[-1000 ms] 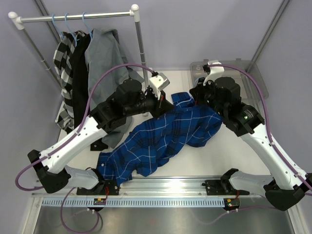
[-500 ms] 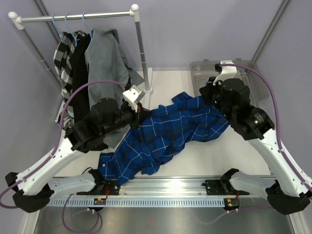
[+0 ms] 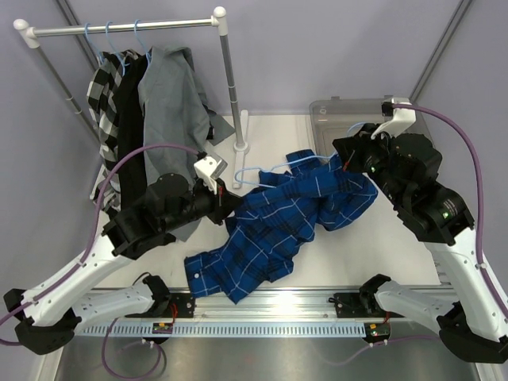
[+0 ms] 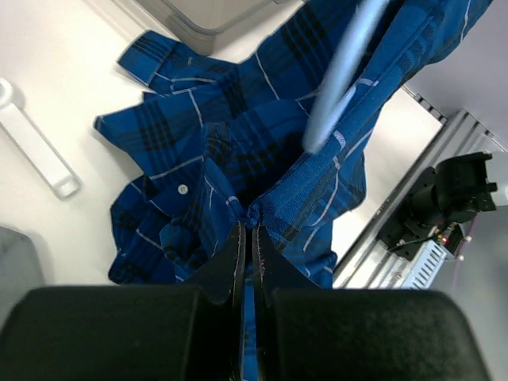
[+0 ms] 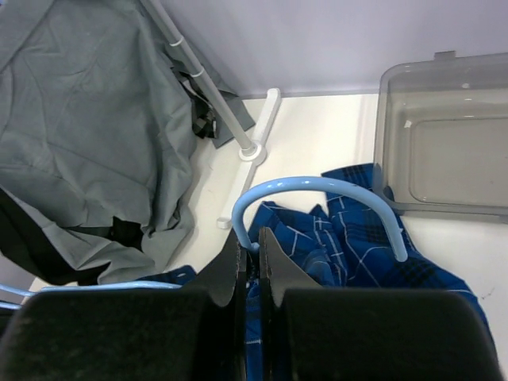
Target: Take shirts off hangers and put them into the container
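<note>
We are recording the left gripper clenched on a fold of the blue plaid long-sleeved shirt. The right gripper is clamped on the hook of the thin light-blue wire hanger.

Over the last second the arms are drawing apart. The left is retreating toward its own side, and the right is carrying the hook toward the shallow clear grey plastic container. The hanger's shoulder wire is now showing bare above the cloth.

We are judging the shirt partly stripped. It is held up between the arms, outside the container. The other shirts are hanging on the silver rail.
</note>
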You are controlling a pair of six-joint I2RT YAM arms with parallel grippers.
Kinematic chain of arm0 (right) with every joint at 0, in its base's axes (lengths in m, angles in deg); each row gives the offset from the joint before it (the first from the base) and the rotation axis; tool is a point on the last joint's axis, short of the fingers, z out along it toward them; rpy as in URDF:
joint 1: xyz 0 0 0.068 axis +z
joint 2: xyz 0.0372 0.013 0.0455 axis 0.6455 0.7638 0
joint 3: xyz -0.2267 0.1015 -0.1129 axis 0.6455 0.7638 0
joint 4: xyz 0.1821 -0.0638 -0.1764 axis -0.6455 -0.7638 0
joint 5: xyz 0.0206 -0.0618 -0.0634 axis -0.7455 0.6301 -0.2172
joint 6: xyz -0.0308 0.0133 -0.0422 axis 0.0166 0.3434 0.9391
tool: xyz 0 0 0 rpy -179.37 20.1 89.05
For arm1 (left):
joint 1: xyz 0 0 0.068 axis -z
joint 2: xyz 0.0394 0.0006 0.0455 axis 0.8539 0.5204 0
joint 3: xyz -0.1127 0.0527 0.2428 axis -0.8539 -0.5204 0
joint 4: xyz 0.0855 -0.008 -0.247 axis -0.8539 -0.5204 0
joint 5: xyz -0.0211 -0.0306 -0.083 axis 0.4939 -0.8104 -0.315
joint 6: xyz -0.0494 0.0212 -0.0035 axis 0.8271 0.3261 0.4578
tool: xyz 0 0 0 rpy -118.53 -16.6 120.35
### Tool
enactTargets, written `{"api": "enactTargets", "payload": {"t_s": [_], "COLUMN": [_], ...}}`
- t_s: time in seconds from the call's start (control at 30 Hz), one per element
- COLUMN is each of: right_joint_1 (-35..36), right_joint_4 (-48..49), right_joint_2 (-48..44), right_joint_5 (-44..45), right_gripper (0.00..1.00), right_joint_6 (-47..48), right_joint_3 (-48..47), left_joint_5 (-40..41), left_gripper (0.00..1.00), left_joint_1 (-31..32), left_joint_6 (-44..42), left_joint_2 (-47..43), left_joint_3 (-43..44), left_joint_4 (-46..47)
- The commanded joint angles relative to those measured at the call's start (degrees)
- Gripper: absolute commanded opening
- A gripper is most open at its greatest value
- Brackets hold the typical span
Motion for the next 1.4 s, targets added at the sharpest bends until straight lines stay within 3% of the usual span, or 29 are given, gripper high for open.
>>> {"api": "enactTargets", "payload": {"t_s": [0.0, 0.03, 0.13, 0.17, 0.27, 0.3, 0.47, 0.57, 0.93, 1.17, 1.37], "right_joint_1": [-1.2, -1.1, -1.1, -1.2, -1.2, -1.2, -1.0, 0.1, 4.5, 6.5, 6.7], "right_joint_4": [6.6, 6.6, 6.5, 6.4, 5.5, 5.1, 4.8, 5.7, 9.7, 11.1, 11.9], "right_joint_2": [-0.5, -0.5, -0.5, -1.0, -2.4, -2.7, -4.8, -5.1, 0.0, 3.1, 3.8], "right_joint_5": [-1.6, -2.3, -4.1, -4.5, -5.2, -5.7, -7.9, -8.7, -7.7, -6.8, -6.5], "right_gripper": [0.00, 0.00, 0.00, 0.00, 0.00, 0.00, 0.00, 0.00, 0.00, 0.00, 0.00], "right_joint_6": [-0.6, -0.6, -0.1, 0.5, 1.6, 1.8, 3.5, 4.6, 7.4, 9.5, 10.2], "right_joint_3": [-3.2, -3.3, -2.9, -2.1, -0.2, 1.2, 7.0, 9.7, 10.8, 8.5, 7.6], "left_joint_5": [-2.7, -3.1, -2.7, -2.4, -1.2, -1.2, -4.6, -7.0, -14.0, -18.2, -19.3], "left_gripper": [0.00, 0.03, 0.39, 0.63, 0.86, 0.87, 0.89, 0.90, 0.87, 0.75, 0.65], "left_joint_1": [1.0, 1.1, 1.1, 1.0, 1.0, 1.0, 0.9, 0.9, 1.0, 1.0, 1.0], "left_joint_6": [2.0, 2.0, 0.2, -1.1, -3.5, -4.1, -6.0, -5.4, -4.1, -3.1, -2.1], "left_joint_2": [0.7, 0.9, -0.5, -1.4, -5.2, -6.0, -8.1, -7.7, 14.9, 22.2, 22.5], "left_joint_3": [0.1, 0.6, 2.3, 2.4, 3.8, 4.6, 10.9, 13.7, 28.4, 31.5, 27.8], "left_joint_4": [1.0, 1.4, 1.3, 1.0, -2.0, -4.8, -13.6, -14.1, -14.5, -14.6, -14.7]}}
